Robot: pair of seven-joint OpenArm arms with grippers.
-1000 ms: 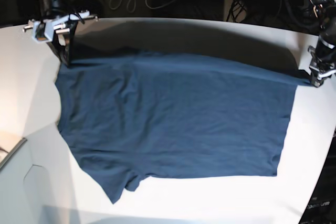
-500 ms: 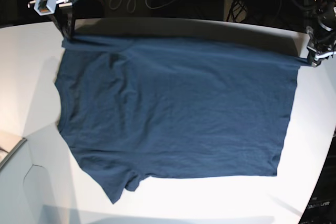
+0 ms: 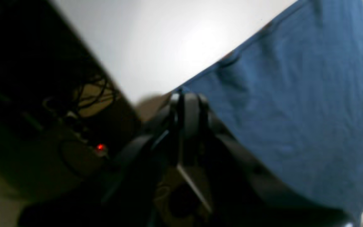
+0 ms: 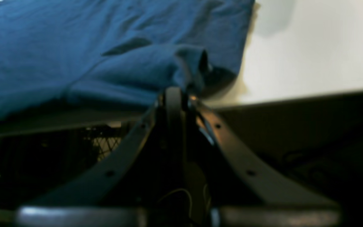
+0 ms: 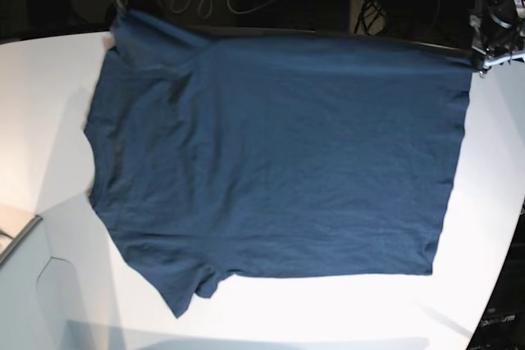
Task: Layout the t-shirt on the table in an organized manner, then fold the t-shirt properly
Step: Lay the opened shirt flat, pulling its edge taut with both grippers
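The t-shirt lies spread on the table, its upper edge between my two grippers. My left gripper is closed on one corner; my right gripper is closed on the other, beside a raised fold. Both wrist views blur the fingertips, and the base view cuts off both arms at its top.

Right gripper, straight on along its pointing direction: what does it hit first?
Likely the t-shirt: the right gripper has its bunched edge at the tips, with more cloth just ahead. How far above the table is unclear.
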